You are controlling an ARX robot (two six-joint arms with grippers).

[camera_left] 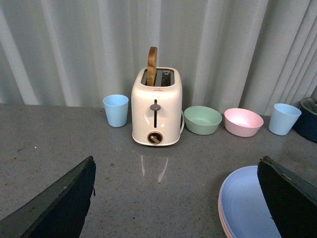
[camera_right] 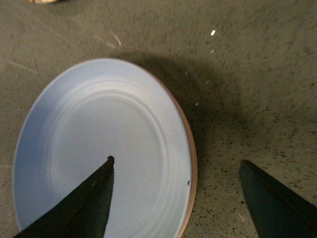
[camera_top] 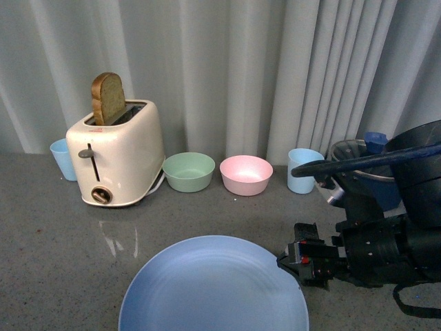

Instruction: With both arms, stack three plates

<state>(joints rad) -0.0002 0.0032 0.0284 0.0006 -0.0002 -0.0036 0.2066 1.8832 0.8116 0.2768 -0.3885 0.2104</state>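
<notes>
No readable writing anywhere; the toaster (camera_left: 156, 107) has a small red mark on top, too small to read. My right gripper (camera_right: 176, 198) is spread wide, one finger (camera_right: 81, 203) over the blue plate (camera_right: 99, 148), the other off its rim above bare counter (camera_right: 257, 89). Blue plate sits on top of the stack; a pink edge (camera_left: 221, 218) and a tan edge (camera_right: 190, 163) peek out beneath it. My left gripper (camera_left: 176, 198) is also wide, holding nothing, the stack just beside one finger (camera_left: 290, 198). Open counter between my left fingers, up to the toaster.
</notes>
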